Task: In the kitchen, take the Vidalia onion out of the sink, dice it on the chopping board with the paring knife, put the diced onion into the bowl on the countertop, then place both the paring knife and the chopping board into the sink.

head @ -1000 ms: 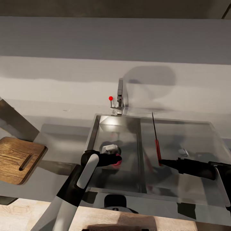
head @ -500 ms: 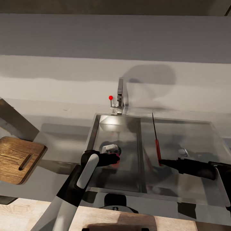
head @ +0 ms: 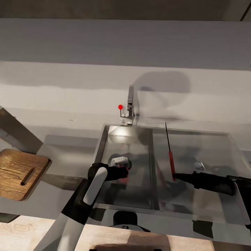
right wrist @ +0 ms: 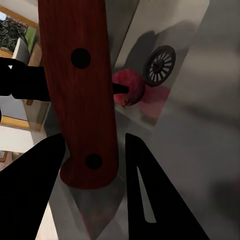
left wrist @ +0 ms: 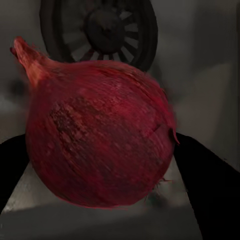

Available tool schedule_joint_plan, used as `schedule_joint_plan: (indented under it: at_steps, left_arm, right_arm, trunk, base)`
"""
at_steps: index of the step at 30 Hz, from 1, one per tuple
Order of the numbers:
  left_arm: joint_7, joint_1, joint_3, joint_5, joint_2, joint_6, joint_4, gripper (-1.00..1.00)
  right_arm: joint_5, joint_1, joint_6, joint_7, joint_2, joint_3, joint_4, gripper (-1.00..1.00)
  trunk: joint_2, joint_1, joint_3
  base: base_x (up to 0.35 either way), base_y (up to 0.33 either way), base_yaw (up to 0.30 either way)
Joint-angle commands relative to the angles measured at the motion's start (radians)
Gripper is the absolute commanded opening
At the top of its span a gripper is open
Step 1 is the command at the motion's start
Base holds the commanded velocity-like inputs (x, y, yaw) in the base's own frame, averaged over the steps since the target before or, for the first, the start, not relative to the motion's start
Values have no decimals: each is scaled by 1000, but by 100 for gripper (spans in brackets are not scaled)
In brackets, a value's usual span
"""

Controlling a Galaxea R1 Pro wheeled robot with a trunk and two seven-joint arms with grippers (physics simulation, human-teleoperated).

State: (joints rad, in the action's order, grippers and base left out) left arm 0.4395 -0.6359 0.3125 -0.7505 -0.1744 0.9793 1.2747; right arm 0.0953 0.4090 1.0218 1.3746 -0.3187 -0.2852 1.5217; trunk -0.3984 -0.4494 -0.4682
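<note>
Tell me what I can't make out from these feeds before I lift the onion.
- Left gripper, head view: fingertips and their hold on the Vidalia onion are hidden behind the wrist.
- Onion underside, left wrist view: cannot tell whether it rests on the sink floor.
- Chopping board, head view: cut off by the picture's edge.
- Paring knife, right wrist view: blade tip cut off; finger contact on the handle is unclear.

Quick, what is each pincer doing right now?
Left pincer: shut on the Vidalia onion, down in the sink.
Right pincer: shut on the paring knife.
</note>
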Motion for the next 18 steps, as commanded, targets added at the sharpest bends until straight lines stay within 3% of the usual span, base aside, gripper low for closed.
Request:
schedule_joint_plan:
  at_steps: [1,18]
  left_arm:
    - [10,-1,0,-7,0,3,2,-100]
    - [6,-1,-2,-7,2,13,63,-100]
  right_arm:
    - [3,1,7,2,0,0,0,-100]
    - [3,1,7,2,0,0,0,-100]
  trunk:
    - [-2,-1,0]
    - [-2,-1,28]
  base:
    - [0,0,0]
    - [0,0,0]
